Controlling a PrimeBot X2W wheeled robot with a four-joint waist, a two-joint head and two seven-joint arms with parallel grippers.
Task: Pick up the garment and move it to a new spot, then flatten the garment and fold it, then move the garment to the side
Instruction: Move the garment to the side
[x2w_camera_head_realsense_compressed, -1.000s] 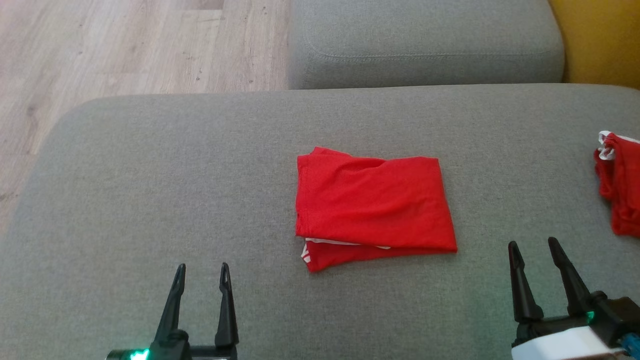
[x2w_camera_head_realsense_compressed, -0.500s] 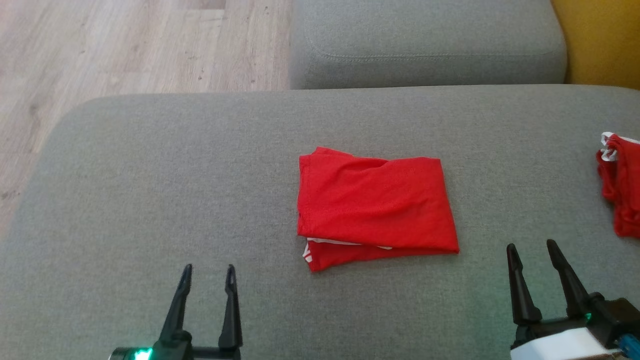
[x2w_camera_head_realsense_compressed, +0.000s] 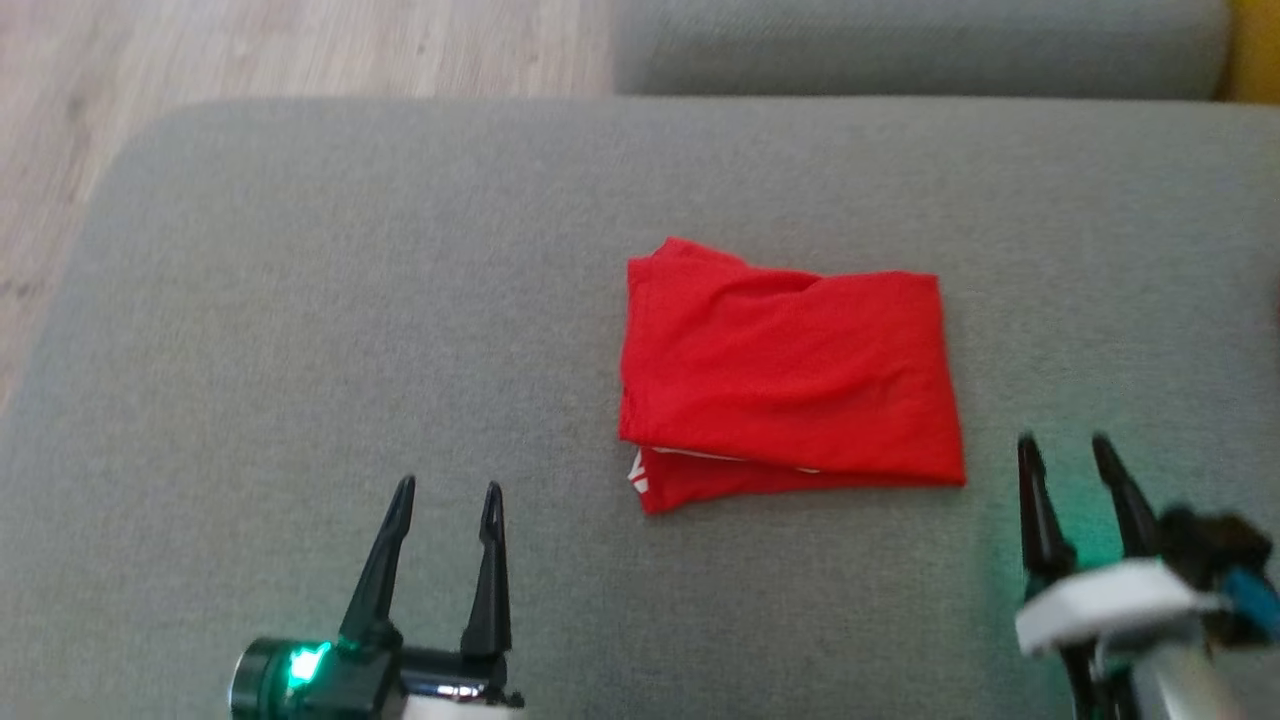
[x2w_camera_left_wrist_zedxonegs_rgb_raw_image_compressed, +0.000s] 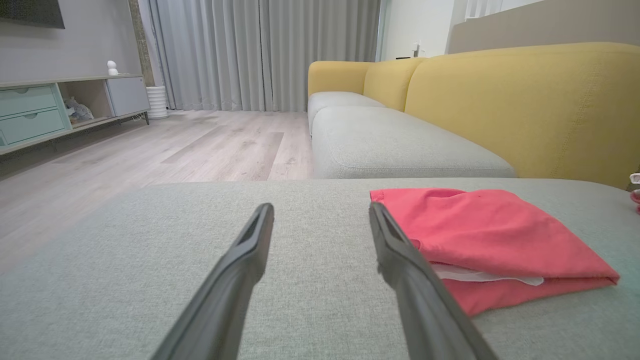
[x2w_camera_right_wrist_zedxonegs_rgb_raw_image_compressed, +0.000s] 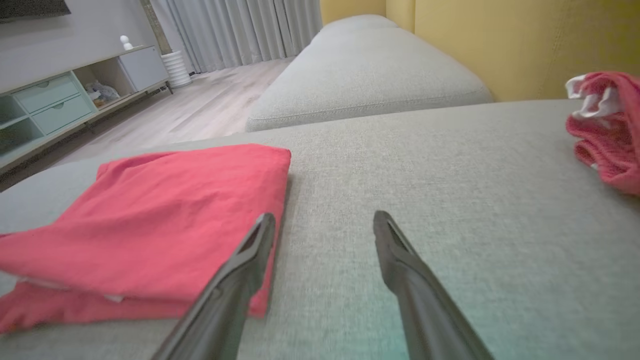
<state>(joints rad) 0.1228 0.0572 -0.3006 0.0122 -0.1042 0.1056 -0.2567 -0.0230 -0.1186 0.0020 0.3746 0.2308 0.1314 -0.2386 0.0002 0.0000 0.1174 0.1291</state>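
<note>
Folded red garment (x2w_camera_head_realsense_compressed: 790, 375) lies mid grey seat cushion (x2w_camera_head_realsense_compressed: 300, 300), left gripper (x2w_camera_head_realsense_compressed: 447, 487) and right gripper (x2w_camera_head_realsense_compressed: 1063, 440) nearer, fingers apart, empty; likely best: pinch all layers at near corners, shift sideways level.

The garment (x2w_camera_head_realsense_compressed: 790, 375) lay on the near seat cushion (x2w_camera_head_realsense_compressed: 300, 300), a little right of its middle. The left gripper (x2w_camera_head_realsense_compressed: 447, 485) stood in front of it and to its left, well apart; the right gripper (x2w_camera_head_realsense_compressed: 1062, 440) stood just beside its front right corner. A second piece of clothing (x2w_camera_right_wrist_zedxonegs_rgb_raw_image_compressed: 607, 130) lay farther right on the same cushion. Behind the cushion sat another seat cushion (x2w_camera_head_realsense_compressed: 900, 45), with the backrest (x2w_camera_left_wrist_zedxonegs_rgb_raw_image_compressed: 525, 105) along its right and the floor (x2w_camera_head_realsense_compressed: 250, 45) to its left.
</note>
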